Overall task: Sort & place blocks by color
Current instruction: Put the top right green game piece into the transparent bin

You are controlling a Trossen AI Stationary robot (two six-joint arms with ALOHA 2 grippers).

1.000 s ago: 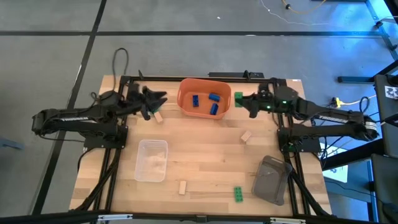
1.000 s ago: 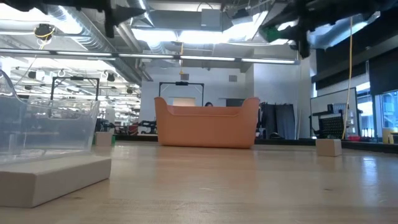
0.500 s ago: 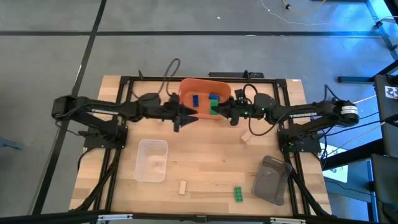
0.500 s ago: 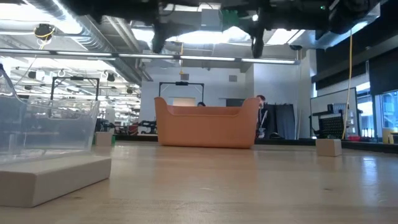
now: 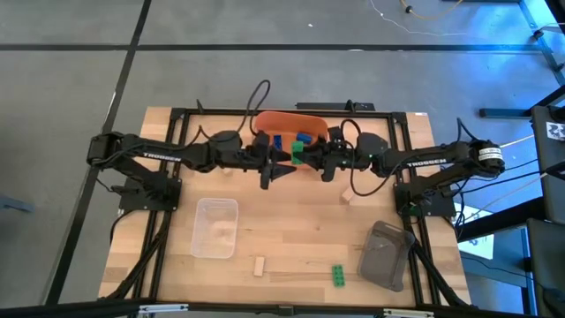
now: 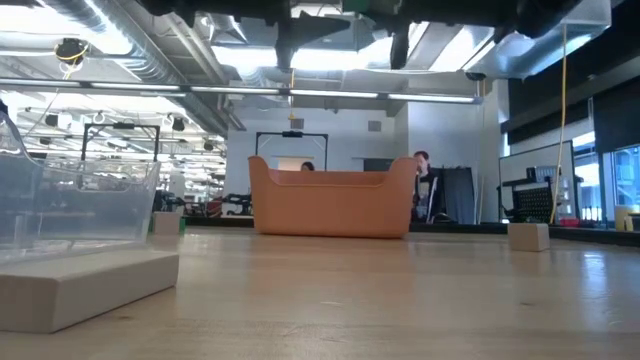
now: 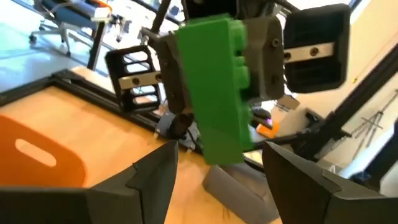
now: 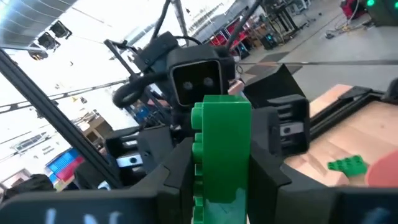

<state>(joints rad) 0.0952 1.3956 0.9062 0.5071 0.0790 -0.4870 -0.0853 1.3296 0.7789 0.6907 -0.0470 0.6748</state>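
Green brick (image 8: 219, 155) is now pinched in the right gripper (image 5: 302, 156), which has swung in from the table's side so it meets the left gripper (image 5: 281, 167) nose to nose right over the front rim of the orange bin (image 5: 274, 121), looks like a handoff, since the left one is spread wide and empty. Both arms sit high above the bin, with bare wood in front of it, and the clear tray (image 5: 216, 227), grey tray (image 5: 386, 254) and loose tan block (image 5: 350, 194) are well apart from it, so there's room to drop away.
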